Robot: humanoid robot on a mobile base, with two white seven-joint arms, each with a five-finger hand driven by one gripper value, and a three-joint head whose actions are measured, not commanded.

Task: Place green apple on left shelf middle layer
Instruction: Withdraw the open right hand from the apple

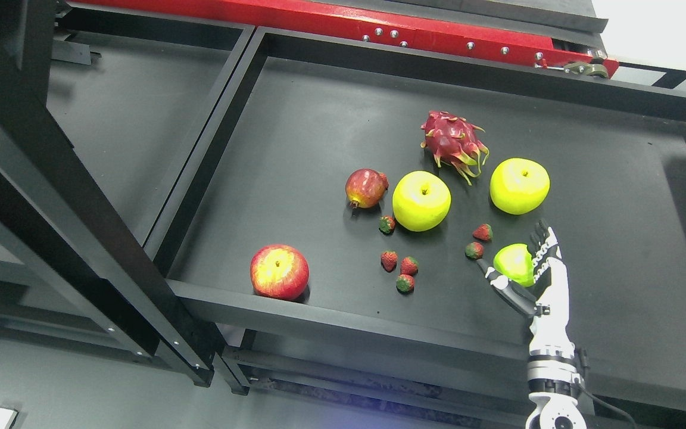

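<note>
Green apple (513, 263) at open right hand (527, 268) on shelf (295, 119), beside strawberries (474, 250). Thumb and fingers around only part: likely to slip, roll, knock neighbouring fruit.

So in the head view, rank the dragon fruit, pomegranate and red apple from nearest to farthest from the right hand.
From the right hand:
1. Dragon fruit, above it, toward the back.
2. Pomegranate, up and left.
3. Red apple, far left at the front edge.

Green apple (513, 263), glossy, smaller than two yellow-green apples (421, 201) nearby, on black shelf (319, 149), near its front
</note>
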